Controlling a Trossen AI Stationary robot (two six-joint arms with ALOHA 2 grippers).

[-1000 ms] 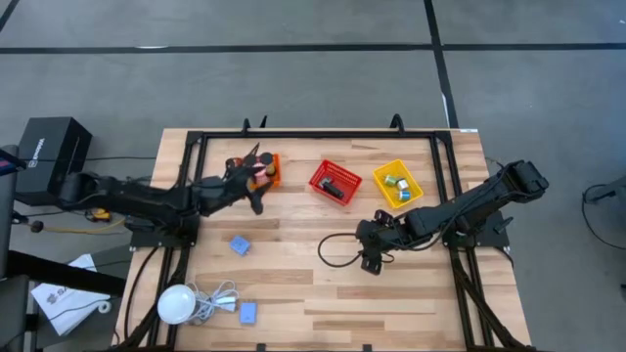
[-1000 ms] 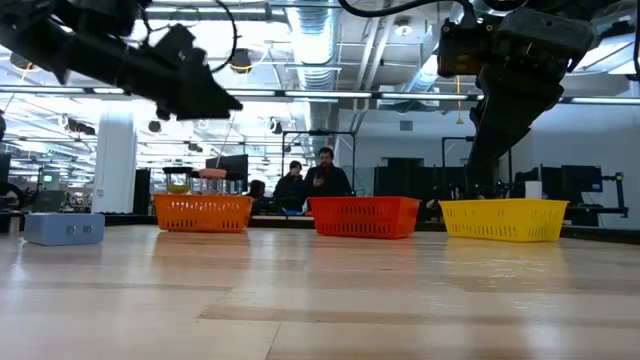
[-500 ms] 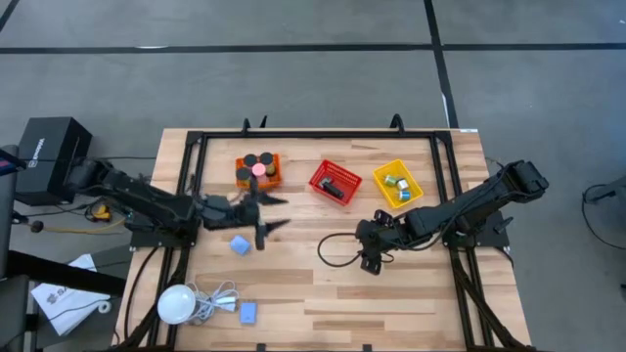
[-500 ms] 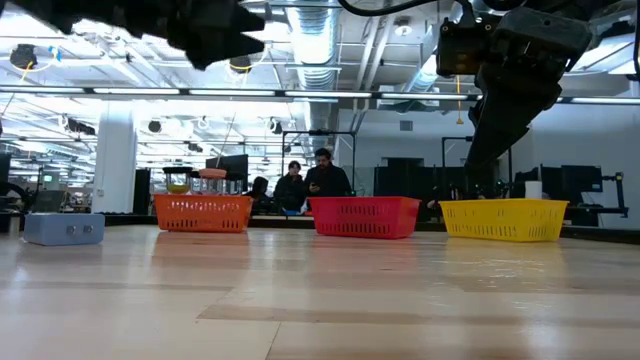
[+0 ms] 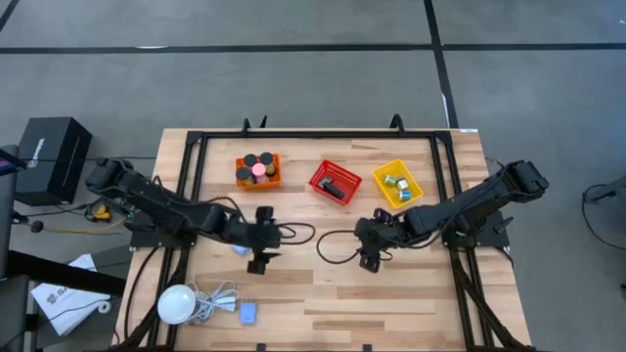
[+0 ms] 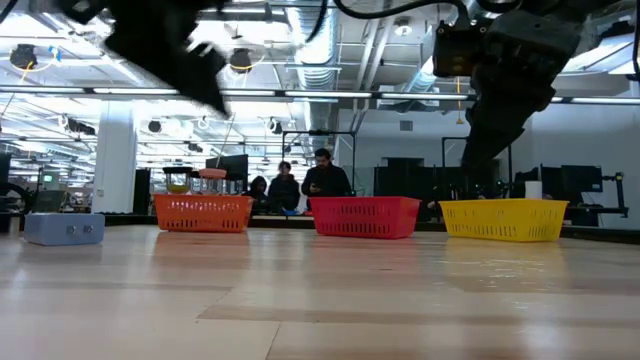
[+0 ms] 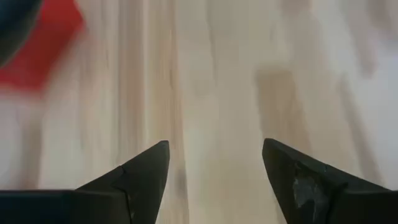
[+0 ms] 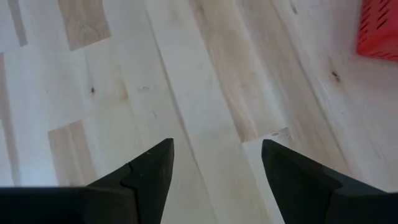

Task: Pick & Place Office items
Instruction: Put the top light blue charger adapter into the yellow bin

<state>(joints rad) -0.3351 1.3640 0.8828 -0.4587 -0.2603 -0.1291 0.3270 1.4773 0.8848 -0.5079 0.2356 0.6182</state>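
My left gripper [image 5: 268,239] hovers open over bare wood at mid-table; its wrist view [image 7: 214,168] shows only planks between the fingers. A light-blue squarish piece [image 5: 238,247] lies just beside it, partly hidden by the arm, and shows in the low view [image 6: 63,228]. A second light-blue piece [image 5: 247,313] lies near the near edge. Black short cylinders and a pink cylinder [image 5: 258,168] sit in the orange basket [image 5: 275,172]. My right gripper [image 5: 365,252] waits open right of centre, over bare wood [image 8: 214,165].
The red basket [image 5: 323,176] holds a flat black piece; the yellow basket [image 5: 411,195] holds small green and white blocks. A white bulb-like thing [image 5: 176,303] with its cable lies at the near left. A black cable loops between the arms. People stand beyond the table.
My left gripper has left the orange basket and swung toward the table's near edge and slightly right, ending at mid-table beside the light-blue piece. The arm now covers part of that piece. The right arm has kept still.
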